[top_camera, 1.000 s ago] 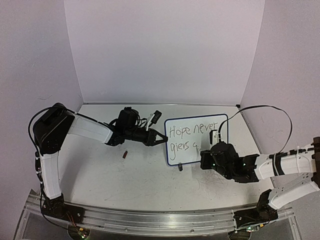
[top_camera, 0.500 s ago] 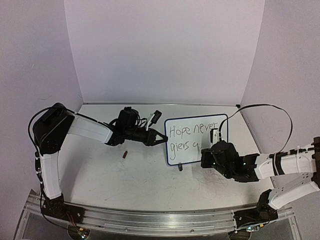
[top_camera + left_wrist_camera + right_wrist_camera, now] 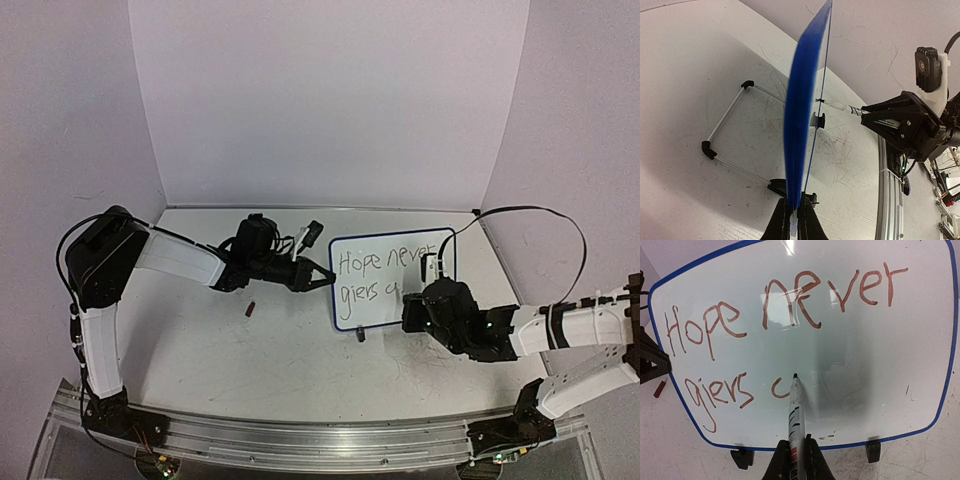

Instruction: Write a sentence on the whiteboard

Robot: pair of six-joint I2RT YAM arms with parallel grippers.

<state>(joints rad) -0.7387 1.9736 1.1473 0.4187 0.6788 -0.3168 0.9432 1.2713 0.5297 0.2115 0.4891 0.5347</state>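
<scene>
The whiteboard [image 3: 372, 313] stands upright at mid-table on black clip feet [image 3: 872, 451]. My left gripper [image 3: 328, 281] is shut on its blue left edge [image 3: 802, 110], fingers [image 3: 781, 224] pinching the frame. The sentence [image 3: 790, 300] reads "Hope never" on top, then "giers" and one curved stroke below. In front of the board my right gripper [image 3: 796, 452] is shut on a white marker [image 3: 795, 412]. The marker's dark tip meets the board just right of that curved stroke. In the top view the right gripper [image 3: 412, 303] covers the board's lower right part.
A small red cap [image 3: 250, 309] lies on the scuffed tabletop left of the board. The board's white wire stand [image 3: 727, 125] reaches out behind it. White walls close the back and sides, and an aluminium rail [image 3: 300, 440] runs along the near edge.
My right gripper has shifted slightly right along the second line with the marker, and the curved stroke after "giers" shows more. The left gripper and the board have stayed put.
</scene>
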